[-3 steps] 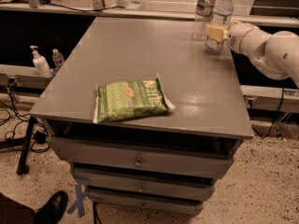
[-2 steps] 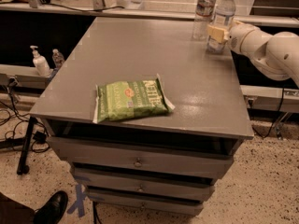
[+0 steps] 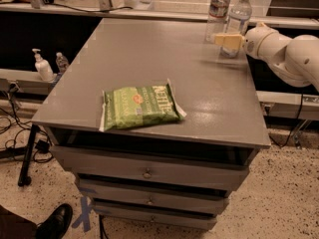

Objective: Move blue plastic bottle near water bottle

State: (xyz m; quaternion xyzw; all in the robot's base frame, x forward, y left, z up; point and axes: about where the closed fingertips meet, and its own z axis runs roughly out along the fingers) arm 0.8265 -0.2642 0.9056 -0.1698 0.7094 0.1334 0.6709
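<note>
The blue plastic bottle (image 3: pixel 240 15), clear with a white cap and a pale label, stands upright at the back right of the grey table (image 3: pixel 149 59). The water bottle (image 3: pixel 218 11), slim with a dark label band, stands just to its left, close by. My gripper (image 3: pixel 228 40) reaches in from the right on a white arm (image 3: pixel 284 54). It is open around the lower part of the blue plastic bottle, whose base is on the table.
A green chip bag (image 3: pixel 139 107) lies near the table's front middle. Drawers (image 3: pixel 147 173) sit below the tabletop. A soap dispenser (image 3: pixel 42 66) and a small bottle (image 3: pixel 62 61) stand on a low shelf at the left. A counter runs behind the table.
</note>
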